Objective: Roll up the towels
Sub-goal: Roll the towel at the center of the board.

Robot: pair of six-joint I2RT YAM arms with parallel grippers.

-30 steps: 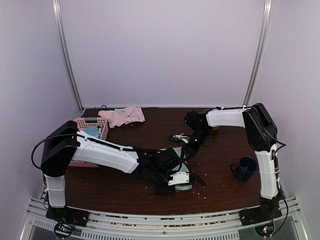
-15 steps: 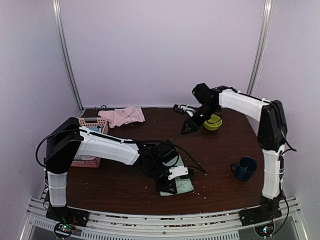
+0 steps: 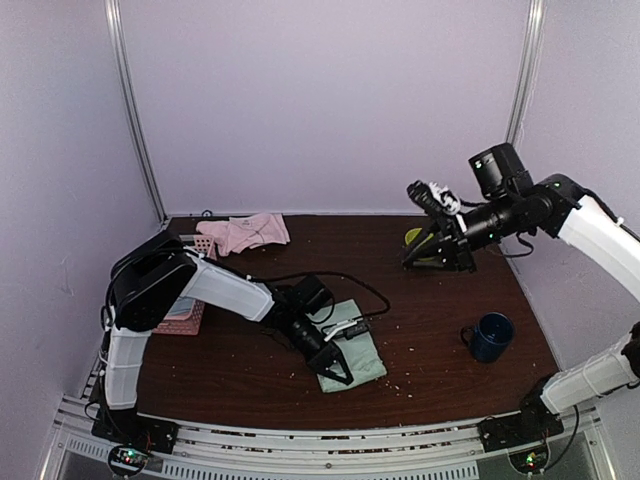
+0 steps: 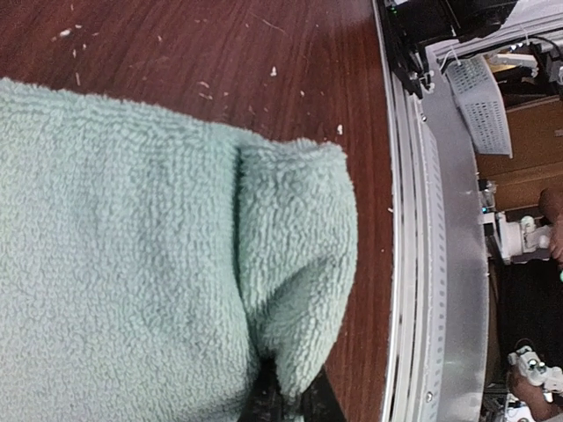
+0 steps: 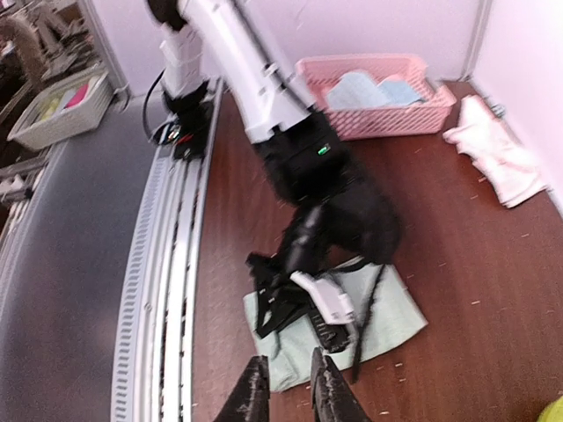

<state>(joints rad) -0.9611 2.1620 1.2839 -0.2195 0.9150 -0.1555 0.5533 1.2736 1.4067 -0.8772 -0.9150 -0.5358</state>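
Note:
The sage green towel point(image 3: 358, 347) lies mostly flat on the brown table near the front middle. In the left wrist view the green towel point(image 4: 132, 264) fills the lower left of the frame, and a fold at its corner runs down between the dark fingertips. My left gripper point(image 3: 337, 366) point(image 4: 290, 403) is shut on that fold, low over the towel's near corner. The pale pink towel point(image 3: 246, 232) point(image 5: 494, 156) lies crumpled at the back left. My right gripper point(image 3: 415, 258) point(image 5: 287, 394) hangs high above the back right, open by a narrow gap and holding nothing, looking down on the green towel point(image 5: 391, 318).
A pink basket point(image 3: 186, 312) point(image 5: 378, 110) with blue-grey cloths stands at the left, partly behind the left arm. A yellow-green bowl point(image 3: 412, 237) sits at the back right under the right arm. A dark blue mug point(image 3: 491, 337) stands at the front right. Crumbs dot the table.
The right gripper let go at the green towel, rose and swung back to the right, high above the bowl. The left gripper turned on the towel's near corner; the towel lies flatter.

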